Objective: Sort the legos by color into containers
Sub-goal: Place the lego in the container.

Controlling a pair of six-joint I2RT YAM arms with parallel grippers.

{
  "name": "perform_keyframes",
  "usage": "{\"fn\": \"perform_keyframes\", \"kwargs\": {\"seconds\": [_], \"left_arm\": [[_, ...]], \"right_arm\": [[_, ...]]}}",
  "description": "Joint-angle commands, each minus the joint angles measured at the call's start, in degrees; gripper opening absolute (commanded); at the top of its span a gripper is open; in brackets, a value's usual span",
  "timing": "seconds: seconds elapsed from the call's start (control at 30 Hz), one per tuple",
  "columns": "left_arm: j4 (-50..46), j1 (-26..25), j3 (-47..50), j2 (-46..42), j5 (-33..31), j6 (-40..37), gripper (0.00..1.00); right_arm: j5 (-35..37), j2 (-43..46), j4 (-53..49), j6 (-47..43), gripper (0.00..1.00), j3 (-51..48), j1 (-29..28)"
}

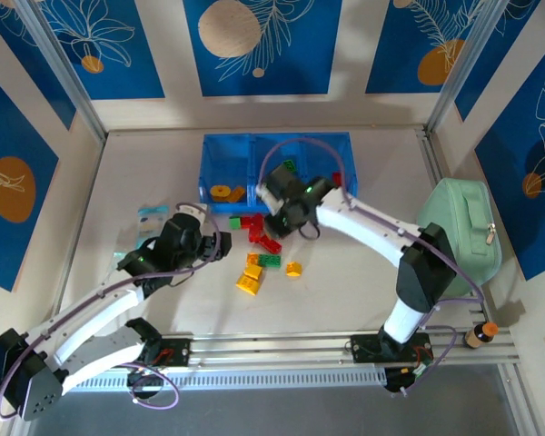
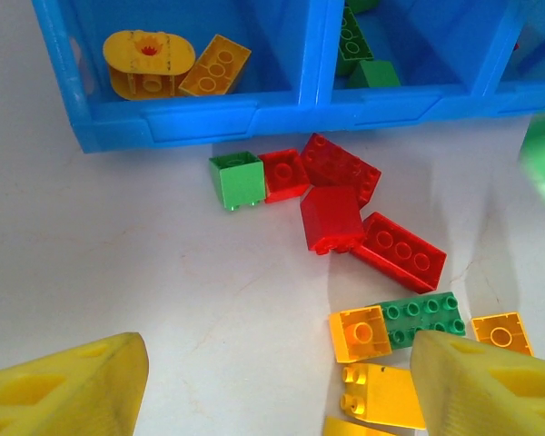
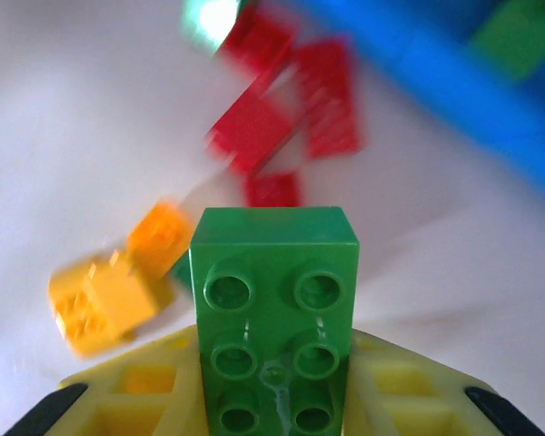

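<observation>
Legos (image 2: 331, 218) beside the tray (image 2: 200, 123): four red, two green; right gripper (image 3: 272, 391) clamps a studded green brick (image 3: 272, 272), left gripper (image 2: 277, 377) gapes empty.

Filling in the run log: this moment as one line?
right gripper: shut on green brick | left gripper: open, empty | blue tray: yellow pieces left, green bricks middle | red bricks: unsorted outside tray

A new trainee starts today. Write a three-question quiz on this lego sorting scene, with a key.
1. True or false: the left gripper is open and empty.
2. The right gripper holds a brick of which colour? A red, B green, C yellow.
3. Fill in: the tray's left compartment holds ___ legos.
Key: 1 true; 2 B; 3 yellow.
</observation>
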State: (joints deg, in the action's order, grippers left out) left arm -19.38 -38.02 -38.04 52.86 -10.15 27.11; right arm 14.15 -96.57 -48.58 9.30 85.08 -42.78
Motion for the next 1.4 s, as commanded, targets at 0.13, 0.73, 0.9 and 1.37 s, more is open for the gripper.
{"fn": "perform_keyframes", "kwargs": {"seconds": [0.13, 0.73, 0.9, 1.37], "left_arm": [[-2.56, -0.28, 2.36, -3.35, 0.39, 0.74, 0.76], [-4.27, -0.56, 5.97, -6.02, 1.44, 3.92, 0.76], [-4.68, -0.60, 5.21, -4.65, 0.74, 3.91, 0.76], [-3.57, 0.35, -7.32, 14.00, 1.49, 3.89, 0.77]], "right_arm": [[-1.68, -11.05, -7.30, 1.51, 0.24, 16.31, 7.67], [7.37, -39.29, -17.33, 3.58, 0.24, 48.61, 11.76], [12.17, -43.02, -21.17, 4.38, 0.30, 56.24, 12.20], [9.23, -22.87, -15.50, 5.24, 0.65, 42.15, 9.84]]}}
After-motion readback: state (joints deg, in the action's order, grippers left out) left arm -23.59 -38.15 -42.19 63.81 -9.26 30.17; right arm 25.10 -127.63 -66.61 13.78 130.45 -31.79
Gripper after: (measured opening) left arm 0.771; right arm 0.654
